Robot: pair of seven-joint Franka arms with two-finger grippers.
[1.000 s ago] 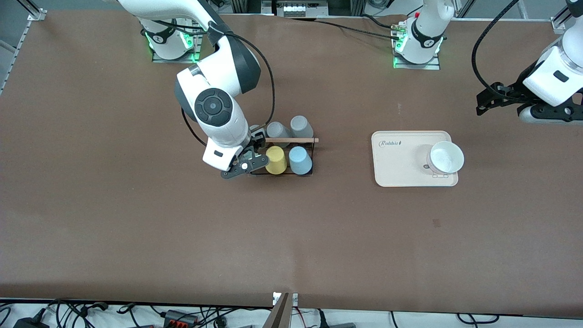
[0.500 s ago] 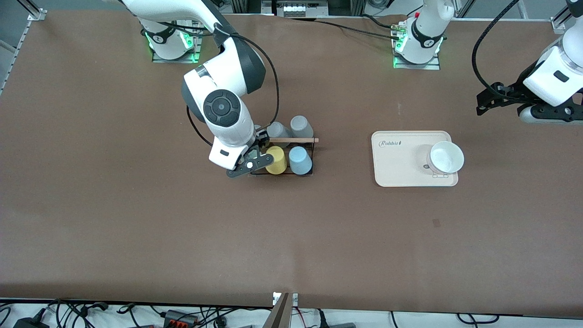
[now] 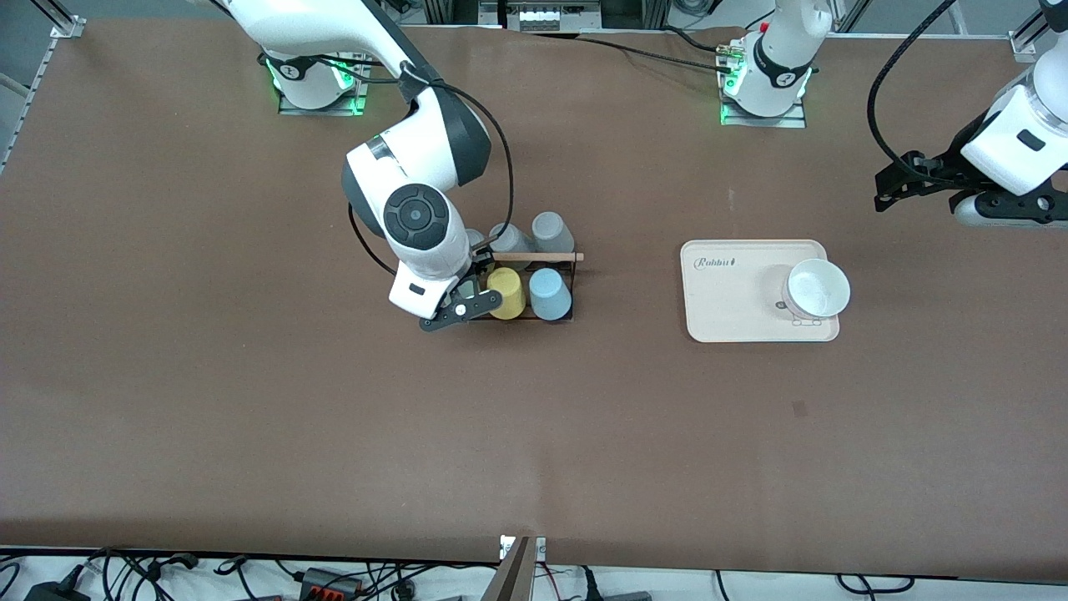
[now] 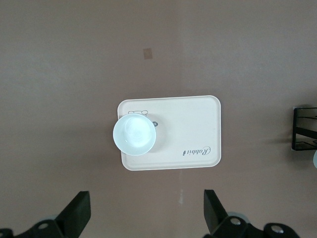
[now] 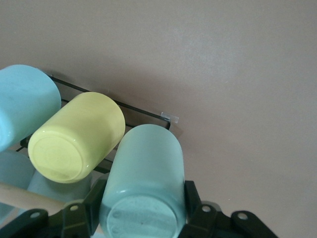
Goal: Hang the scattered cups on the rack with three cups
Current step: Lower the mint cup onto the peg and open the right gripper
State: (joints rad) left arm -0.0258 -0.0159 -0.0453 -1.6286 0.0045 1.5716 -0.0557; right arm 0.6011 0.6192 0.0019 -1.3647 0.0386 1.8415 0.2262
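Right hand [image 3: 469, 294] has carried mint cup [image 5: 143, 183] closer over rack [image 3: 557, 319].

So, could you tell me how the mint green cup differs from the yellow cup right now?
The mint green cup is clamped in the right gripper over the rack's end toward the right arm; the yellow cup sits free on the rack beside it. The mint green cup is pale green, the yellow cup bright yellow. Both are handleless, tapered and base-up.
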